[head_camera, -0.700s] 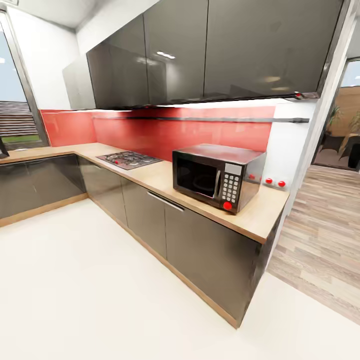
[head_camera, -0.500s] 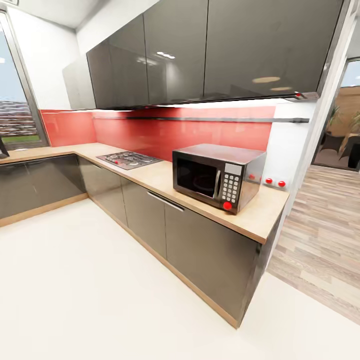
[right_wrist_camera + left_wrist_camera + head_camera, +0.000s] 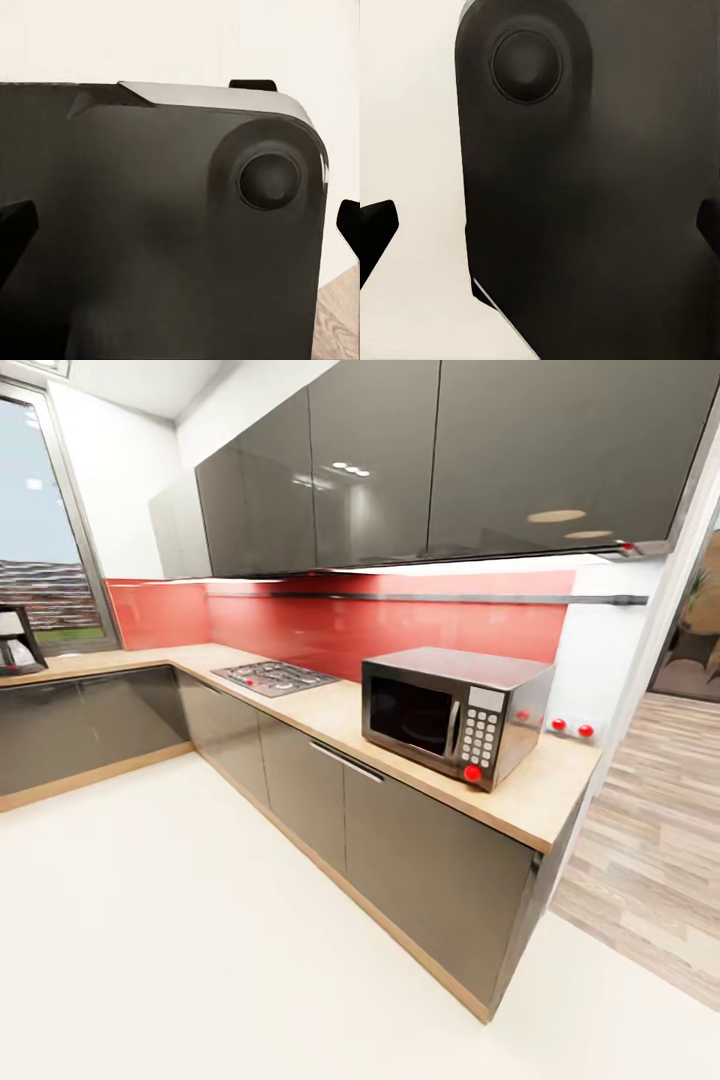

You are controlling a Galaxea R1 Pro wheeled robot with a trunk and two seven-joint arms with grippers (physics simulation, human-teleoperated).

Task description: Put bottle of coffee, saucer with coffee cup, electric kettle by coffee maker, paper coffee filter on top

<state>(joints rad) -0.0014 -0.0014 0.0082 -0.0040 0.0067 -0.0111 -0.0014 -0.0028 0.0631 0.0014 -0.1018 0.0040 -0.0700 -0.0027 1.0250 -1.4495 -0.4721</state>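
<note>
Head view: coffee maker [image 3: 17, 640] on countertop [image 3: 330, 712].

Ahead of the left end effector [image 3: 540, 225] stands a broad matte black body panel [image 3: 592, 210] with rounded corners, bearing a round, dished boss [image 3: 526, 66] near one corner and a thin pale edge strip. Its fingertips [image 3: 375, 229] are dark wedges at either side. Beyond the right end effector [image 3: 180, 225] lies a similar dark panel [image 3: 150, 240] with a round knob [image 3: 270, 180] and a silvery rim [image 3: 217, 96].
</note>
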